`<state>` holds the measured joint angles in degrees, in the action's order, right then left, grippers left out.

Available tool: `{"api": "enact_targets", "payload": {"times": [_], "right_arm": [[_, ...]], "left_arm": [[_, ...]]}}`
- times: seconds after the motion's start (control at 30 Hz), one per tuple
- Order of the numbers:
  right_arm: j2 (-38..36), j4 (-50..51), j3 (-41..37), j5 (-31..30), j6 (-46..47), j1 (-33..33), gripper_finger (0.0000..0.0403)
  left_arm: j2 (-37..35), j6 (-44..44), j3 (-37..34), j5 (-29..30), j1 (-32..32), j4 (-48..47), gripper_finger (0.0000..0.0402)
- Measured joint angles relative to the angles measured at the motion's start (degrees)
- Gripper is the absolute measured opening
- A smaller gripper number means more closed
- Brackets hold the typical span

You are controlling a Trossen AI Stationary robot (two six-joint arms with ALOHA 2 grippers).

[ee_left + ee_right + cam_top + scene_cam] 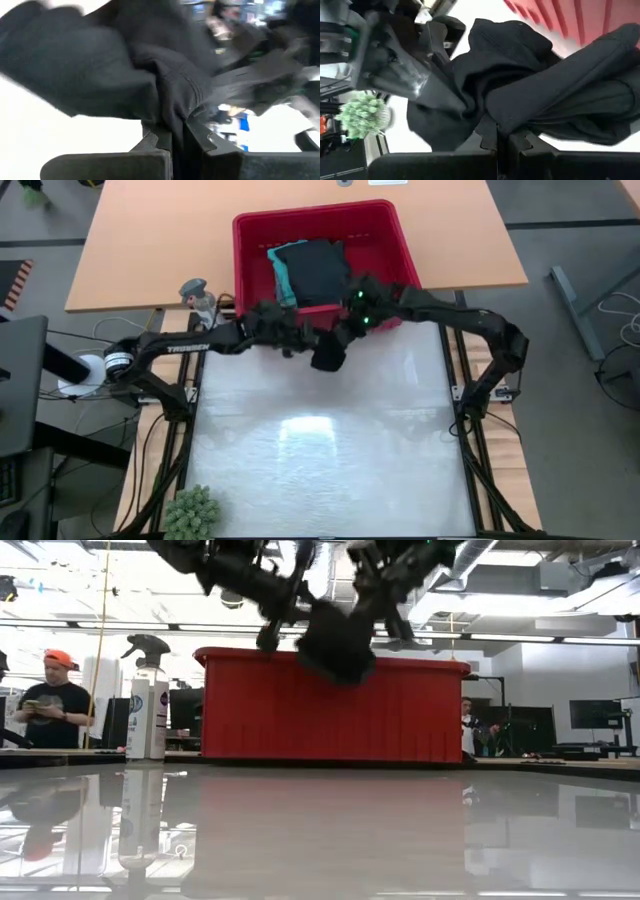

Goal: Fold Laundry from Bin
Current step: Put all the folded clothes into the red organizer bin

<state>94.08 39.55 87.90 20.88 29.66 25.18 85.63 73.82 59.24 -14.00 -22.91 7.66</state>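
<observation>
One black garment (327, 355), two hands gripping

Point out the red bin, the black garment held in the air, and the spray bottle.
red bin (255, 270): high view, left wall.
black garment (335, 645): low view, hanging bunch.
spray bottle (147, 700): low view, body.

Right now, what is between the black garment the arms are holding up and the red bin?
Nothing: in the low view the black garment hangs before the red bin, with only air and bare table between.
</observation>
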Motion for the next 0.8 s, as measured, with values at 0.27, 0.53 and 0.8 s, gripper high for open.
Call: {"api": "enact_targets", "payload": {"times": [0.27, 0.53, 0.8], "right_arm": [[-0.13, 3.34, 13.79, -0.41, -4.79, 3.12, 0.0025], [1.63, 0.26, 19.40, 0.40, -7.29, 13.54, 0.0025], [16.74, -7.86, 31.02, 10.13, -5.76, 21.56, 0.0025]], "left_arm": [[0.07, -9.39, 16.09, 0.31, -4.50, -7.65, 0.0000], [0.69, -20.38, 26.44, 9.47, -12.73, -16.11, 0.0000], [4.49, -20.61, 26.74, 8.40, -23.07, -12.55, 0.0000]]}}
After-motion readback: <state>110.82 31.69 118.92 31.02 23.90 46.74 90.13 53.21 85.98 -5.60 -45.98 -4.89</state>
